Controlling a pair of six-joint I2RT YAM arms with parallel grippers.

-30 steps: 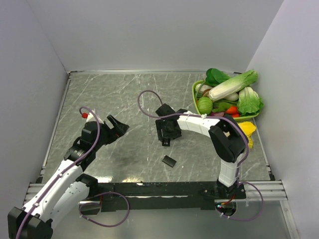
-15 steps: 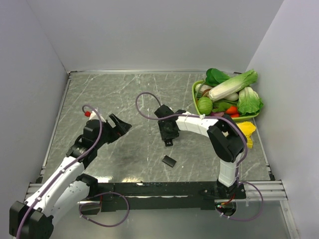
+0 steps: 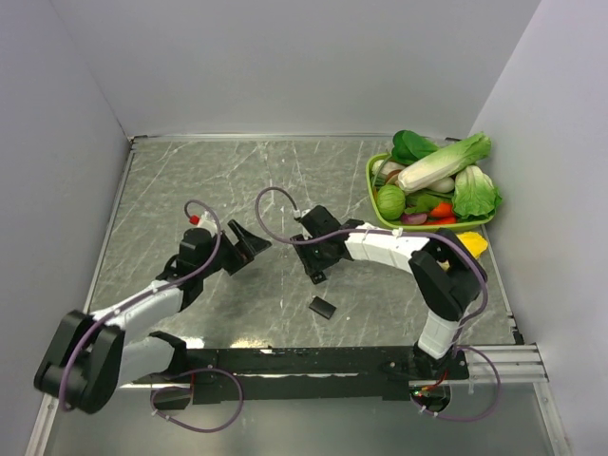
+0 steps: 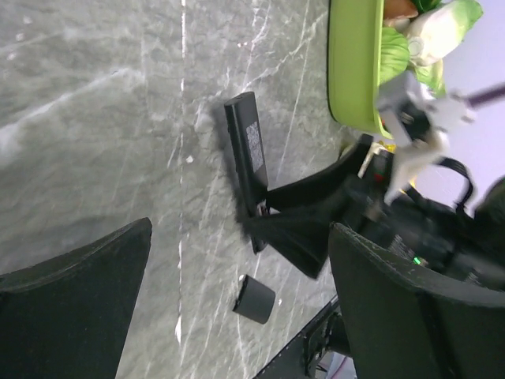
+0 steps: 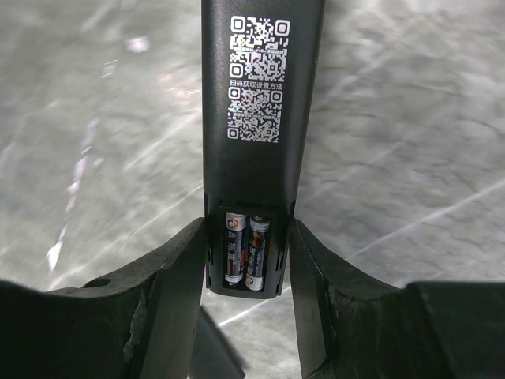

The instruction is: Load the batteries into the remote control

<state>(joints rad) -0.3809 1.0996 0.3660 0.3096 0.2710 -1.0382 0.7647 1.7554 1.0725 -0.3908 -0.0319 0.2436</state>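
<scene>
1. Remote: one slim, flat bar of matte black plastic. It is back side up with a white QR label, near the middle of the table, a grey slab veined like stone. I cannot tell whether it lies flat or is raised.
2. Batteries: two small cylinders in printed wrappers. They sit side by side in the open bay at the remote's 6 o'clock end in the right wrist view.
3. Right gripper: its two black fingers are pinched on the remote's long edges at the bay, at 9 and 3 o'clock.
4. Left gripper: spread wide and holding nothing, near the remote at its 9 o'clock in the top view.
5. Cover: one small flat black rectangle, loose at the remote's 6 o'clock.
6. Basket: one, lime-green plastic, heaped with vegetables, at the table's 2 o'clock.
</scene>
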